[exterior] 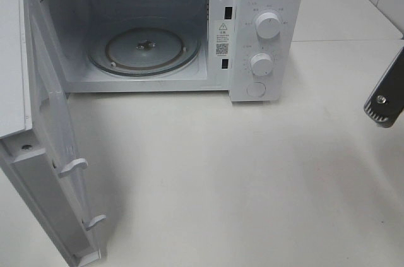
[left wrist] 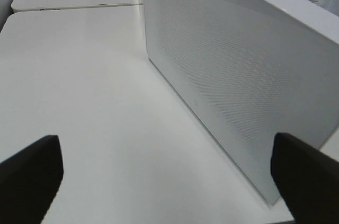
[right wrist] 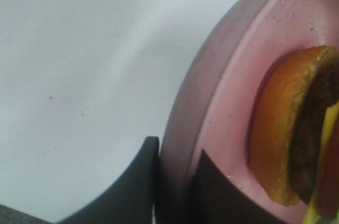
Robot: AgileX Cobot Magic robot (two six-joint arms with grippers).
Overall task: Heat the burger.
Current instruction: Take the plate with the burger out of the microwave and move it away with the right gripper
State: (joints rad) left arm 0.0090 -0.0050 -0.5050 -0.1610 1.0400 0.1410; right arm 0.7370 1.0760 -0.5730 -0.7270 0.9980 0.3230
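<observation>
The right gripper's jaws are clamped on the rim of the pink plate, one fingertip above and one below, with the burger sitting on it. The left gripper's jaws spread wide beside the microwave's open door, above the white bench.

The high view looks down at the microwave. The left wrist view faces its door; the right wrist view is close on the plate.

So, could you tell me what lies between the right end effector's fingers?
The rim of the pink round plate carrying the golden-bun burger, shown in the right wrist view.
</observation>
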